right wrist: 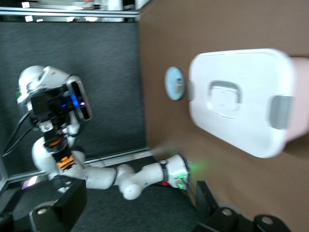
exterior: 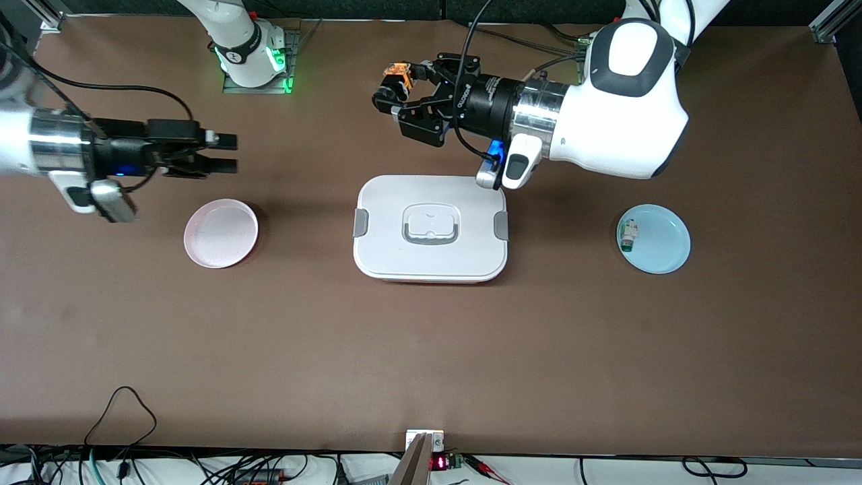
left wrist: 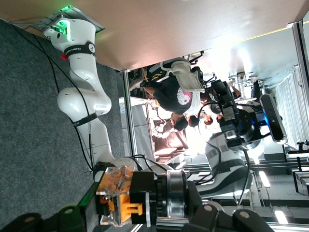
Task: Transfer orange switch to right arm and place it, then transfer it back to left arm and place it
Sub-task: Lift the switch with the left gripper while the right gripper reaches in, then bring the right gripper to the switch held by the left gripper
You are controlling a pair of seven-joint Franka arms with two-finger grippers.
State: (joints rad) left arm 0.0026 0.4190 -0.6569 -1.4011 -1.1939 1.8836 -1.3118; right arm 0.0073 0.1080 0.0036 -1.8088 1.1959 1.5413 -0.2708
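Note:
The orange switch (exterior: 399, 73), black-bodied with an orange cap, is held up in the air by my left gripper (exterior: 392, 87), whose fingers are shut on it. It hangs over bare table between the box (exterior: 390, 249) and the arms' bases. In the left wrist view the orange switch (left wrist: 118, 195) fills the space between the fingers. My right gripper (exterior: 225, 153) hovers open and holds nothing, over the table by the pink plate (exterior: 221, 232), pointing toward the left gripper. The right wrist view shows the box (right wrist: 241, 96) and, farther off, the orange switch (right wrist: 63, 162).
A light-blue plate (exterior: 663, 246) toward the left arm's end carries a small white switch with a green end (exterior: 628, 236). The large white box stands mid-table between the two plates. The right arm's base (exterior: 252, 57) glows green at the table's edge.

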